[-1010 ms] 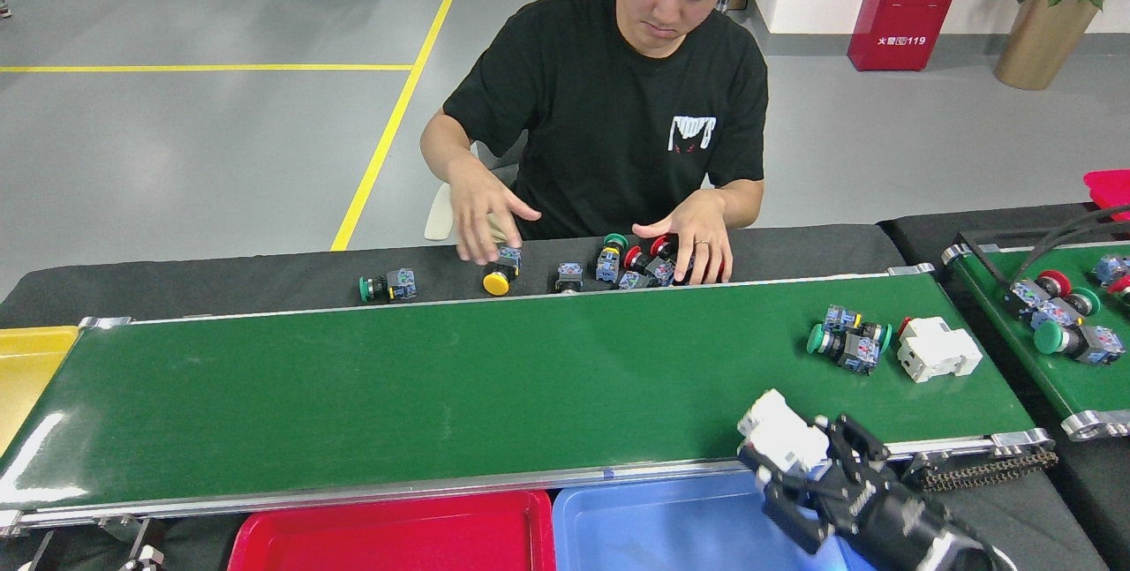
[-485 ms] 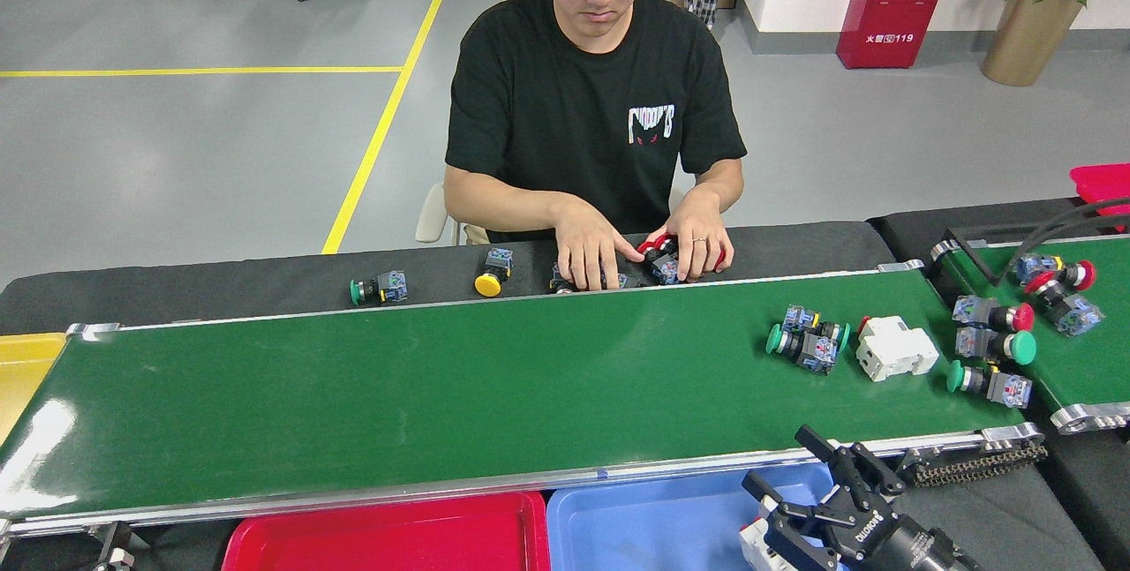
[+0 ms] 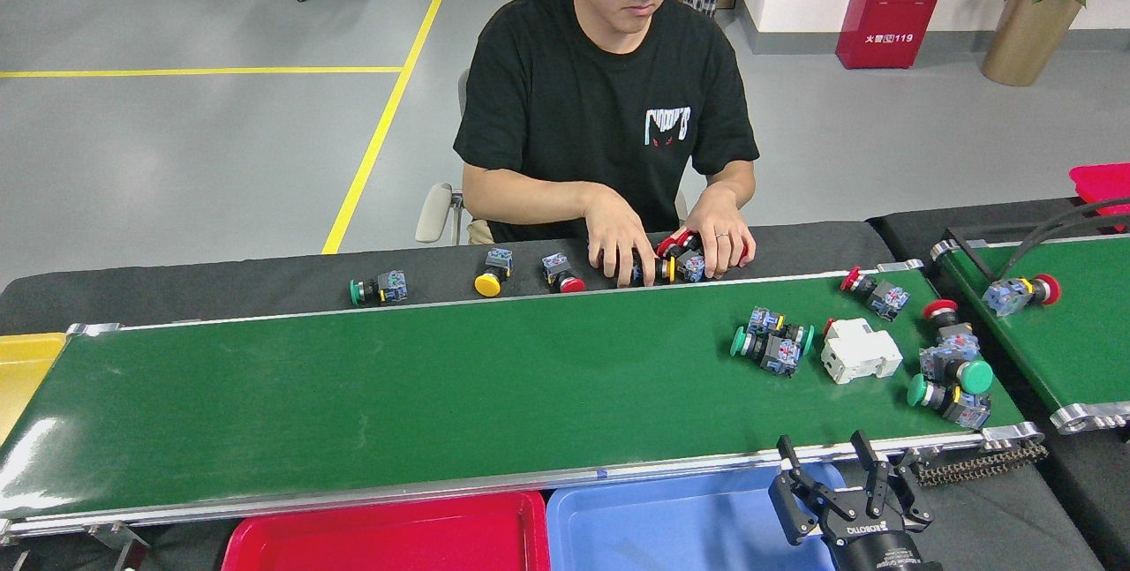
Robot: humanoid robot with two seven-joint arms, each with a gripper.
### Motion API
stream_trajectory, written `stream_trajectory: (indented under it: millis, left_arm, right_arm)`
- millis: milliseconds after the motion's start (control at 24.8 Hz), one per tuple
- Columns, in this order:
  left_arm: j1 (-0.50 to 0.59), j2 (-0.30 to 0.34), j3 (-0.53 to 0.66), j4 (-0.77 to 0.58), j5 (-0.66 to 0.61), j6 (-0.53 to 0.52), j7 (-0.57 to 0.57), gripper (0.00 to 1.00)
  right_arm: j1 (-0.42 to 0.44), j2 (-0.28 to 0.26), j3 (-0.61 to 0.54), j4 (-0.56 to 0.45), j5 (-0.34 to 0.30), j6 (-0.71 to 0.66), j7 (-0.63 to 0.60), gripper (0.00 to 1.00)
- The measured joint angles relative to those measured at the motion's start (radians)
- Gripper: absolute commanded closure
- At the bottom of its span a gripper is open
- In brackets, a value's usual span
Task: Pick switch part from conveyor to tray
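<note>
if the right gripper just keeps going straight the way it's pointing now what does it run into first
Probably the white switch part on the conveyor. The open right gripper points up-image across the near rail. Depth is unclear, and it may pass above.

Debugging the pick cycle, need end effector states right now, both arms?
Left end effector: not in view.
Right end effector: open, holding nothing, fingers spread over the blue tray at the near rail of the conveyor.

Right gripper is pointing upward at the lower right, jaws standing apart and holding nothing.
</note>
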Motion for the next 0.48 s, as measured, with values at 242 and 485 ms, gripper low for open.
stream_trajectory:
  millis: [242,485]
  left_arm:
    - [0.000,0.000,0.000,0.000,0.000,0.000,0.000,0.00]
    - [0.000,0.000,-0.002,0.000,0.000,0.000,0.000,0.00]
  right_arm:
    - [-0.145,0.014,0.087,0.039,0.005,0.022,0.078,0.06]
    - [-0.244,0.067,0.176,0.155,0.032,0.064,0.103,0.06]
